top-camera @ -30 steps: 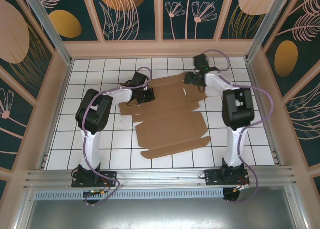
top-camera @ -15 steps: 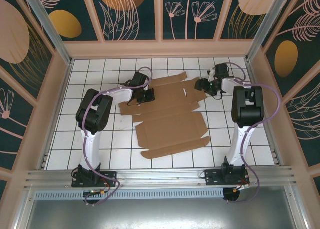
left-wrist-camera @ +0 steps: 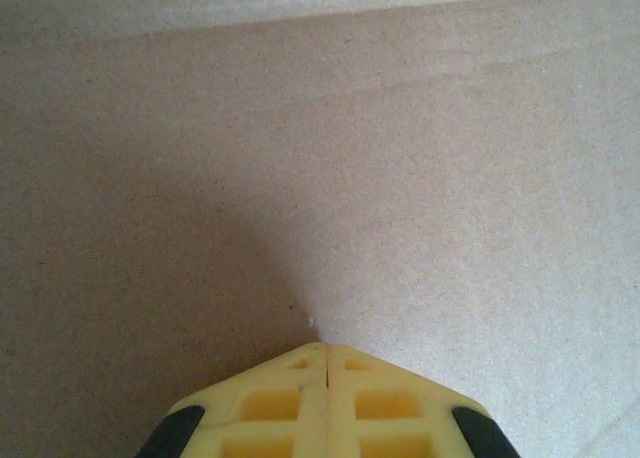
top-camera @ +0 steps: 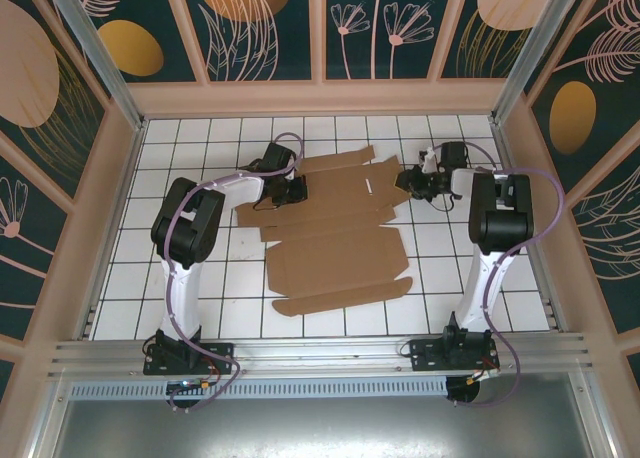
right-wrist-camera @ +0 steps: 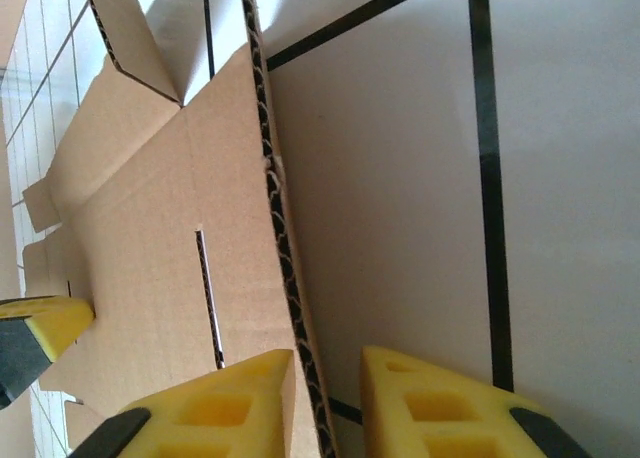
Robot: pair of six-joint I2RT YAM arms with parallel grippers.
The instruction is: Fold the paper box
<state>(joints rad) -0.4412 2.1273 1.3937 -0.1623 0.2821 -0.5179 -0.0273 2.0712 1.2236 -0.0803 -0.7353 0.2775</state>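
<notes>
The paper box (top-camera: 340, 248) is a large flat brown die-cut sheet lying across the white tiled table. My left gripper (top-camera: 298, 190) rests on its far left part. In the left wrist view its yellow fingers (left-wrist-camera: 327, 350) are shut tip to tip, with nothing between them, against the plain cardboard (left-wrist-camera: 400, 158). My right gripper (top-camera: 405, 183) sits at the sheet's far right edge. It is open (right-wrist-camera: 328, 363), and the corrugated edge (right-wrist-camera: 275, 208) of a slightly raised panel runs into the gap between its fingers.
A thin slot (right-wrist-camera: 208, 298) is cut in the panel near the right gripper. The left gripper's yellow tip (right-wrist-camera: 35, 333) shows at the far side of that panel. Wooden walls (top-camera: 320, 98) and metal posts (top-camera: 520, 68) ring the table; bare tiles (top-camera: 470, 268) lie right of the sheet.
The right arm swung from above the sheet's far right corner out to the right and came down at the sheet's edge. The sheet slid slightly leftward. The left arm stayed put.
</notes>
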